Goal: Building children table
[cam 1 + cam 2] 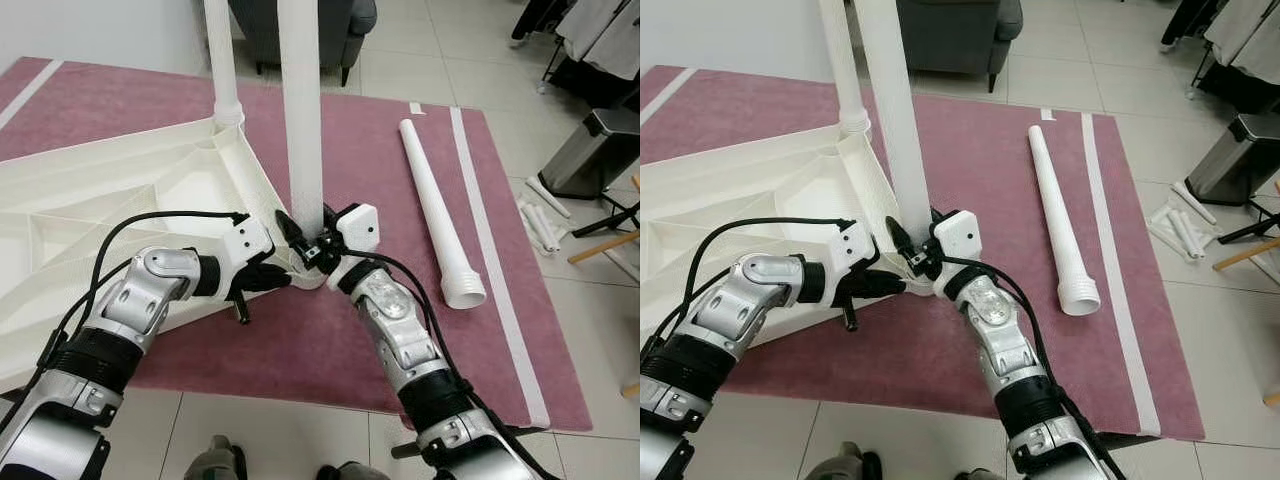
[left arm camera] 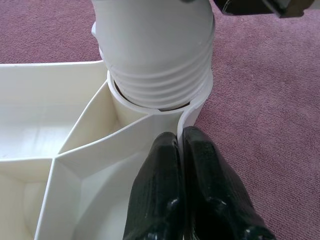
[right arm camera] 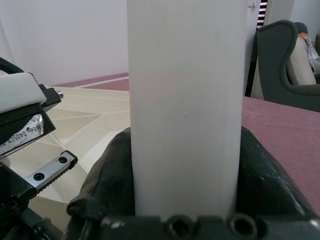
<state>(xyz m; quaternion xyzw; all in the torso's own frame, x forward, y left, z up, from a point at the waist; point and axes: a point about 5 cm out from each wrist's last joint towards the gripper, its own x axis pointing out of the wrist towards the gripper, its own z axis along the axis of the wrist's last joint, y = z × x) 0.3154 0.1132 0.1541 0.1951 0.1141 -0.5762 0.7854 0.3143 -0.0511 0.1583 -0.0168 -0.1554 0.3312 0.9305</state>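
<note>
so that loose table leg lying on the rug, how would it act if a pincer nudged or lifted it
The loose leg is a smooth round tube lying flat on the rug, so a sideways nudge would probably roll it, though the pile may slow it. It looks like stiff hollow plastic, likely light. Its wider ribbed end may make it curve.

Both eye views look forward and down from the head onto the maroon rug (image 1: 330,360), sharing the upturned white tabletop (image 1: 90,215) and its upright leg (image 1: 300,110). The left wrist view sits very close to the leg's threaded socket (image 2: 155,102), facing it. The right wrist view looks level, pressed against that leg, with a grey armchair (image 3: 287,65) behind.
</note>
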